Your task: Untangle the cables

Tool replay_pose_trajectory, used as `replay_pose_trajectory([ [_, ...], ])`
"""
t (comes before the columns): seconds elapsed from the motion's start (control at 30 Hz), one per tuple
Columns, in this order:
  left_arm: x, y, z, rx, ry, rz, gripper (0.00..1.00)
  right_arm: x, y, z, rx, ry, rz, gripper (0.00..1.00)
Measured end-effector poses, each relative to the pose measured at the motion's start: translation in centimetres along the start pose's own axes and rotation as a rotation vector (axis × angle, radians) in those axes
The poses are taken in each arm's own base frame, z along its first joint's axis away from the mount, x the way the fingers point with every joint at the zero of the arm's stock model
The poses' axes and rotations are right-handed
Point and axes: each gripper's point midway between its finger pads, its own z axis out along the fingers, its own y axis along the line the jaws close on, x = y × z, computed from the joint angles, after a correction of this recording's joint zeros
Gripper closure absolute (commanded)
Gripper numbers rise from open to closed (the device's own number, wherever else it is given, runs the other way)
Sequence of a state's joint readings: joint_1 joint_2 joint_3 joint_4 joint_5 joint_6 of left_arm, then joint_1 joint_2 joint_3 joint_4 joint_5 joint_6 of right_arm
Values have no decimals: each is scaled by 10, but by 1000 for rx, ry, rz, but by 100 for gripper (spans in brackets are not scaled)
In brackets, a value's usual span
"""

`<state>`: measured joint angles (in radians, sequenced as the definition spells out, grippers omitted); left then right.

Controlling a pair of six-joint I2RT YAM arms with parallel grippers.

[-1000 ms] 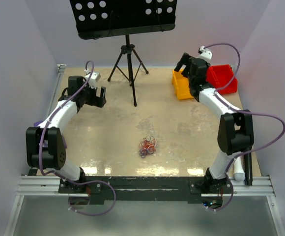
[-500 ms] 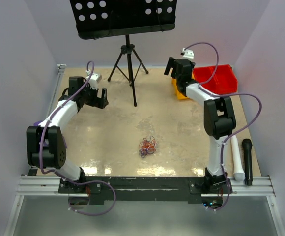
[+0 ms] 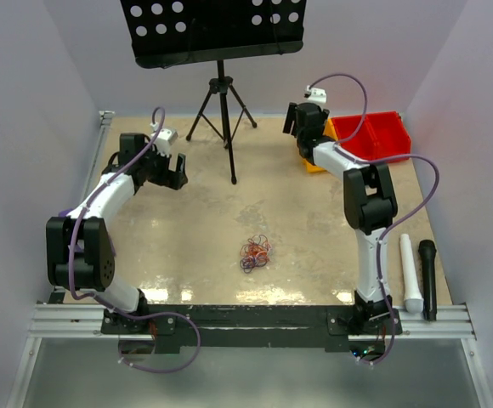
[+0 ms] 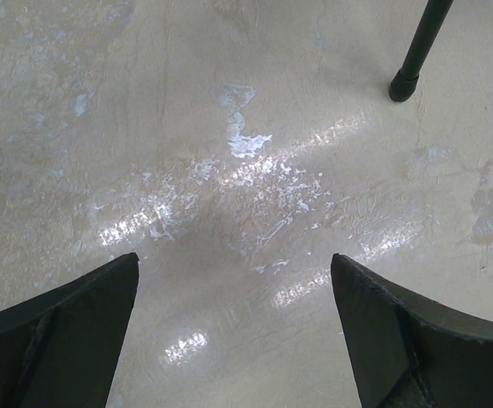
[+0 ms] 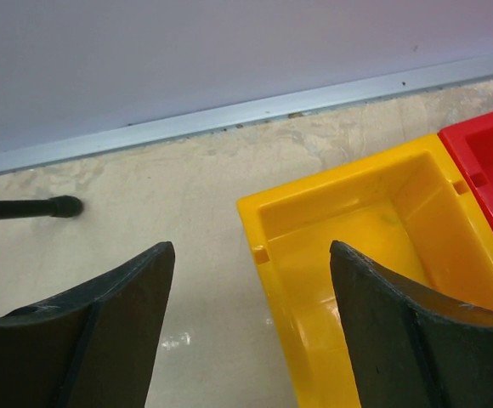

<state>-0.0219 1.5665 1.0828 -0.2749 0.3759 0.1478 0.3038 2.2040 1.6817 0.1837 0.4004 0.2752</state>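
The table (image 3: 314, 229) is a worn beige board with glossy, scuffed patches, closed in by pale lilac walls (image 3: 51, 85) on three sides, and a metal rail (image 3: 246, 316) runs along its near edge. One black music stand (image 3: 221, 93) on a tripod stands at the far edge. There is one small bundle of cables (image 3: 256, 252), red, orange and purple, lying toward the middle of the near edge, well apart from both arms. Three bins sit at the far right corner, one yellow (image 5: 340, 183) and two red (image 5: 484, 161), touching. One white tube (image 3: 410, 272) and one black stick (image 3: 427, 276) lie side by side along the right edge.

The left gripper (image 4: 234, 263) is spread wide over bare table near the far left. The right gripper (image 5: 251, 251) is spread too, empty, above the yellow bin's corner.
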Motion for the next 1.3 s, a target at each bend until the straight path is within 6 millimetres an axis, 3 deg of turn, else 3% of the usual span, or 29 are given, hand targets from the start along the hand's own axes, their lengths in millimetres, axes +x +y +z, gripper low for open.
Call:
replay_pose_trajectory([
  [0.3, 3, 0, -1, 2, 10, 10, 0, 17, -17, -3, 82, 57, -31, 34],
  [0.47, 5, -4, -3, 8, 25, 24, 0, 37, -28, -6, 117, 100, -45, 52],
  [0.57, 0, -17, -5, 18, 18, 59, 0, 56, -35, -11, 133, 144, -53, 74],
  [0.63, -4, -30, -5, 30, 13, 93, 0, 63, -37, -15, 133, 158, -65, 82],
  [0.77, -6, -57, -3, 72, 22, 156, 0, 67, -45, -31, 149, 175, -69, 91],
  [0.93, -8, -67, -2, 85, 25, 180, 0, 76, -53, -60, 167, 213, -64, 96],
  [1.07, -8, -86, 1, 99, 32, 243, 0, 87, -39, -89, 130, 232, -75, 96],
  [1.17, -7, -108, 4, 132, 38, 289, 0, 99, -14, -110, 77, 247, -81, 96],
  [1.3, -6, -110, 5, 121, 43, 302, 0, 116, 22, -137, 1, 264, -106, 94],
])
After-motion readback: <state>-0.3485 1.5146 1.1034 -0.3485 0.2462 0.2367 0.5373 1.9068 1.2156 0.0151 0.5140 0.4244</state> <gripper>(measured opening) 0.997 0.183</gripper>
